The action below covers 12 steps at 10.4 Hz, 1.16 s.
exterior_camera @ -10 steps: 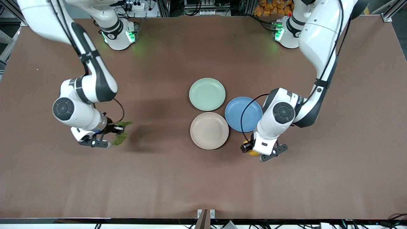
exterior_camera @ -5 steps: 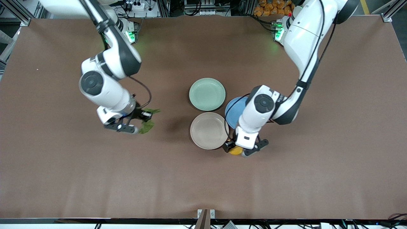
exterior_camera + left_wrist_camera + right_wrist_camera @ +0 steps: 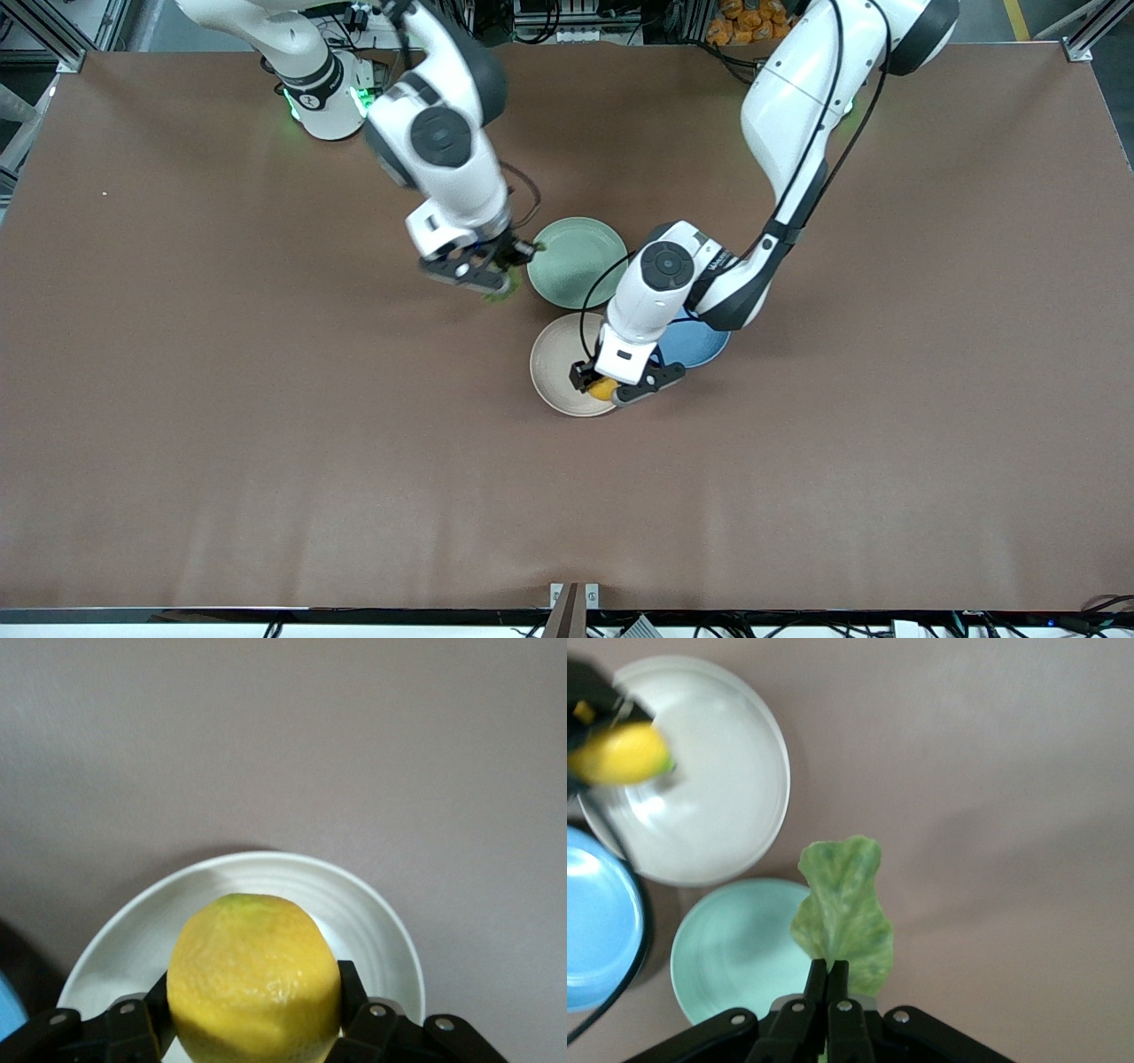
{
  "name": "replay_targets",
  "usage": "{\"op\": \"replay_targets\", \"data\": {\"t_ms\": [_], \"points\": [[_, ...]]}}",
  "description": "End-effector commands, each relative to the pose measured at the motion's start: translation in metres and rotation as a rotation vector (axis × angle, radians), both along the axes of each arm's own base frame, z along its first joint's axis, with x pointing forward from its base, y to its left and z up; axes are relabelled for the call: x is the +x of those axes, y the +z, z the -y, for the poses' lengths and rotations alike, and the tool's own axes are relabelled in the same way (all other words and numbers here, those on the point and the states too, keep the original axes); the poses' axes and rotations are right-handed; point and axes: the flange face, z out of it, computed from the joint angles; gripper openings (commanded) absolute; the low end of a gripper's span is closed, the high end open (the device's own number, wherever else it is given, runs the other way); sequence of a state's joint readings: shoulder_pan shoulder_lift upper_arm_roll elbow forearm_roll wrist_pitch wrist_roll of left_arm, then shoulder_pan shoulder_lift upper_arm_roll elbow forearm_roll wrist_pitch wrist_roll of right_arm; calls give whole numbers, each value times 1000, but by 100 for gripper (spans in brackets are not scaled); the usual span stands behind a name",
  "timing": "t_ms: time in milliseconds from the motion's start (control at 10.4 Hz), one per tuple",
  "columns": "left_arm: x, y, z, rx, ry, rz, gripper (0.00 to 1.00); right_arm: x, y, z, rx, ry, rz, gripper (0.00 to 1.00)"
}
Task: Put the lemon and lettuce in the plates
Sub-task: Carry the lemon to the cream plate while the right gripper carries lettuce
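Standing at the camera end of the brown table, an onlooker sees a wide bare stretch of cloth running to the near edge, and more bare cloth toward both arms' ends.

Plates, three, clustered mid-table. Nearest: the beige plate. Beside it, toward the left arm's end and slightly farther off: the blue plate, largely covered by the left arm. Farthest: the mint green plate. The rims lie close together, the beige nearly touching the other two.

Lemon, one. It sits clamped between the fingers of the left gripper, which hangs over the beige plate's near rim; in the left wrist view the lemon fills the space between the black fingers, with the pale plate directly beneath.

Lettuce, one leaf. It is pinched at its stem end by the right gripper, fingers pressed together on it, over the table just beside the mint green plate's rim toward the right arm's end. In the right wrist view the lettuce dangles from the closed fingertips, overlapping the edge of the mint green plate.
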State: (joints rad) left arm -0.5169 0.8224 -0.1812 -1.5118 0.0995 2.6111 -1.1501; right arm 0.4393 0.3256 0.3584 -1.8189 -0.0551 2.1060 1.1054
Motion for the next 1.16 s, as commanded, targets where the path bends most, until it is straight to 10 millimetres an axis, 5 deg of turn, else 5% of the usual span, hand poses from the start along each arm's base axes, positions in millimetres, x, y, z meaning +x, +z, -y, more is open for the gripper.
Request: {"op": "replay_targets", "data": {"t_ms": [0, 96, 193, 482, 579, 675, 772, 1061], "points": [[-2, -2, 10, -2, 10, 18, 0, -42, -21, -37, -44, -30, -16, 0], [-2, -3, 9, 2, 9, 19, 64, -53, -31, -48, -54, -60, -24, 0], [-4, -5, 9, 15, -6, 18, 100, -57, -41, -56, -47, -89, -25, 0], [6, 6, -1, 13, 13, 25, 100, -53, -91, -78, 21, -152, 25, 0], [15, 14, -12, 19, 28, 24, 100, -50, -103, -81, 19, -156, 27, 8], [23, 18, -23, 27, 44, 18, 100, -44, -108, -81, 15, -163, 29, 48], [29, 31, -31, 29, 56, 23, 100, -41, -109, -79, 13, -178, 33, 99], [51, 67, -63, 35, 105, 33, 100, -37, -87, -81, 25, -174, 59, 100]]}}
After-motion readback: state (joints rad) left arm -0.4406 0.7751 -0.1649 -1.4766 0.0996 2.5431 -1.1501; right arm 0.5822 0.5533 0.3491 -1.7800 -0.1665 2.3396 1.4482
